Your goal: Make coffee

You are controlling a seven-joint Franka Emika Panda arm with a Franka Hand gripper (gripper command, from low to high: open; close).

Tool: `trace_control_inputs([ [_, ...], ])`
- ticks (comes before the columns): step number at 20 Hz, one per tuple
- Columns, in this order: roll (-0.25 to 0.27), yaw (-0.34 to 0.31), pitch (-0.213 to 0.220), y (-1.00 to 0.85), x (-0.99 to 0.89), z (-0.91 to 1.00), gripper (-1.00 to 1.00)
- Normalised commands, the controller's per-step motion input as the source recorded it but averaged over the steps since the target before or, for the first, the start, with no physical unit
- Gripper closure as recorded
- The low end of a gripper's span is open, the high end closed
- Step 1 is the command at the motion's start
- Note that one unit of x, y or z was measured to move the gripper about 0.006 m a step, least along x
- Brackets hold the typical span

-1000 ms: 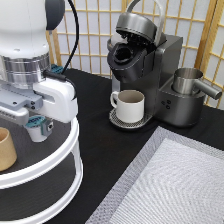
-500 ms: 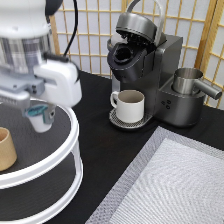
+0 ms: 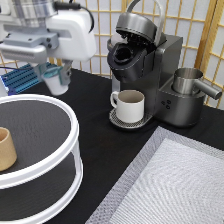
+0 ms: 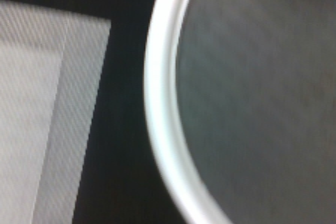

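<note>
My gripper [image 3: 54, 76] hangs at the exterior view's upper left, above the far edge of the round stand, shut on the coffee [image 3: 55, 84], a small white pod held between its fingers. The pod is in the air, clear of the stand's top. To the right stands the dark coffee machine [image 3: 150, 60] with its lid raised and the pod chamber open. A cream mug [image 3: 131, 105] sits on the machine's drip tray. The wrist view shows the stand's white rim [image 4: 161, 130] and its dark top, with the grey mat and the black table at the left.
A two-tier round white stand [image 3: 67, 150] fills the exterior view's left, with a tan handleless cup [image 3: 6, 148] on its top. A metal pitcher [image 3: 189, 81] sits right of the machine. A grey mat [image 3: 170, 185] covers the bottom right. A blue rack [image 3: 22, 78] lies behind the gripper.
The gripper has risen off the stand's top and moved toward the exterior view's right, carrying the white pod with it. The mug and machine have not moved.
</note>
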Motion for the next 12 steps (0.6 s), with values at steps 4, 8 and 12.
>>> trace_control_inputs([
  [4,0.299,0.000,0.036,0.55,0.36,0.41,1.00],
  [8,0.301,0.000,0.039,0.51,0.35,0.40,1.00],
  [12,0.255,-0.002,0.014,0.41,0.32,0.53,1.00],
])
